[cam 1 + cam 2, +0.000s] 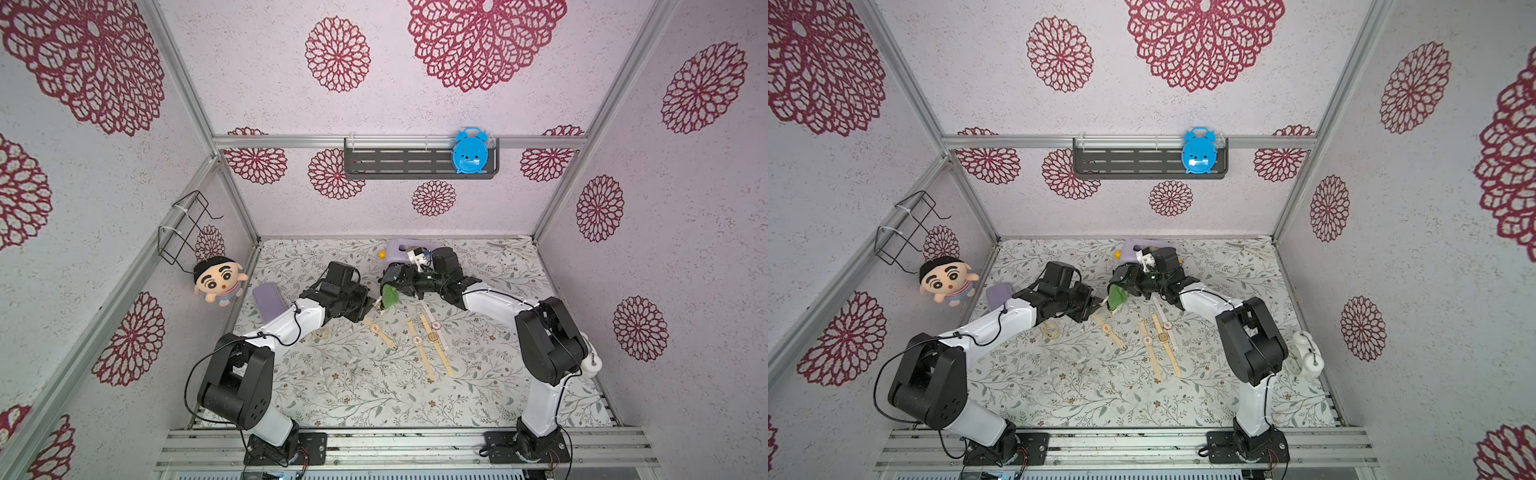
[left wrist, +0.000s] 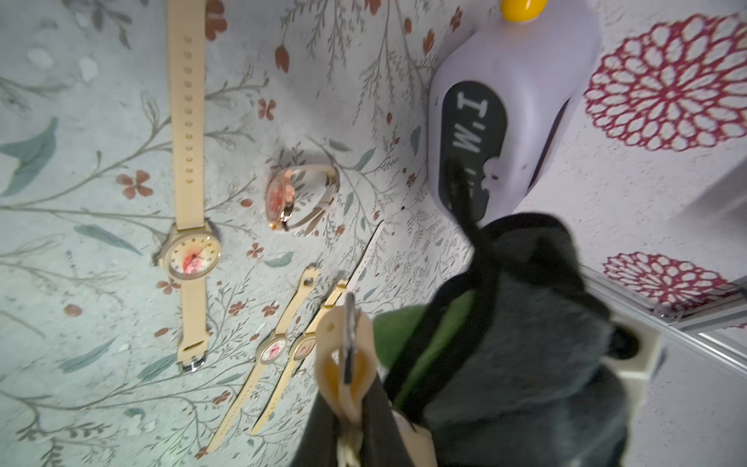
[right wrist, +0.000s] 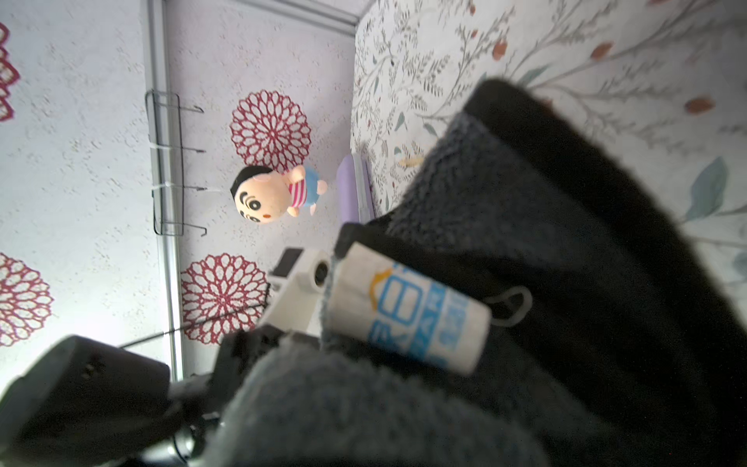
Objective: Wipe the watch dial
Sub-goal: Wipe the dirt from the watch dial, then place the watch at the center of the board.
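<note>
the left gripper is pinching the beige watch by its strap over the mid mat, the right gripper is clamping the green cloth just beside it, and a hard wipe is probably risking the limp strap twisting or slipping from the narrow jaws.

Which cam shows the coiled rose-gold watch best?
Left wrist: the coiled rose-gold watch lies on its edge, case and looped strap clear. Both top views show only a small pale loop beside the left arm. Right wrist: not in view.
</note>
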Controlling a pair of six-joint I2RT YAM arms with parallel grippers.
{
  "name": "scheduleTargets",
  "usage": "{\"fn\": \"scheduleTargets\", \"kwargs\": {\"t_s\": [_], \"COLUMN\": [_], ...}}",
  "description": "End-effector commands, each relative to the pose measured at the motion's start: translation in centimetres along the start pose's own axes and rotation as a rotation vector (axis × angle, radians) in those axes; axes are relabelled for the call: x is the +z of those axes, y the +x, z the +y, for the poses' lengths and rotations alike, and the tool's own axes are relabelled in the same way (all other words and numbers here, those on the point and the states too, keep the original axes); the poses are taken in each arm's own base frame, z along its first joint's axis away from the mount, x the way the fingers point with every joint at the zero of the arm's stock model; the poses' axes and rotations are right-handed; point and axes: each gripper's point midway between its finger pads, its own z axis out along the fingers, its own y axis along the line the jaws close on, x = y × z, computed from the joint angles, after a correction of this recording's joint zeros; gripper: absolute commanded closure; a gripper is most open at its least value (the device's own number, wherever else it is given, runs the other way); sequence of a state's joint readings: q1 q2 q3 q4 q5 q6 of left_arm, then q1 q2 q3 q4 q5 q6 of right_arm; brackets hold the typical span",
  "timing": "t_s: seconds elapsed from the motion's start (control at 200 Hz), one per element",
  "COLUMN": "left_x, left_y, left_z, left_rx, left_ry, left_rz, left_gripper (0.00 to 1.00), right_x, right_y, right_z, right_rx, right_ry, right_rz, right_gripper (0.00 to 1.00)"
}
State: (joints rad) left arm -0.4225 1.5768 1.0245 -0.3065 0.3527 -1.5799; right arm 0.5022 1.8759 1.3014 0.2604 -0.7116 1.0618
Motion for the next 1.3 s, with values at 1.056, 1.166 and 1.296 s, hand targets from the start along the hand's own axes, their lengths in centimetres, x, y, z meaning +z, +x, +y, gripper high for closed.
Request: {"fn": "scheduleTargets", "kwargs": {"t_s": [1.056, 1.166, 1.296], "left_x": [-2.4, -2.4, -2.6], "left_y": [-4.5, -4.7, -4.7], "left_z": [16.1, 16.2, 16.2], "left_rx": [-0.126, -0.11, -0.095], "left_ry": [-0.878, -0.885, -0.891], "left_rz": [-0.083, -0.087, -0.086], "left_gripper": [0.94, 0.85, 0.68], "right_x": [-9.1, -9.0, -8.9], "right_y": [1.3, 1.3, 1.2], "right_z": [3.1, 3.0, 2.9], "right_rx": [-0.189, -0.189, -0.189], "right_ry": [0.029, 0.032, 0.032], "right_rz": [-0.09, -0.086, -0.084], "right_gripper": [1.0, 1.0, 1.0]}}
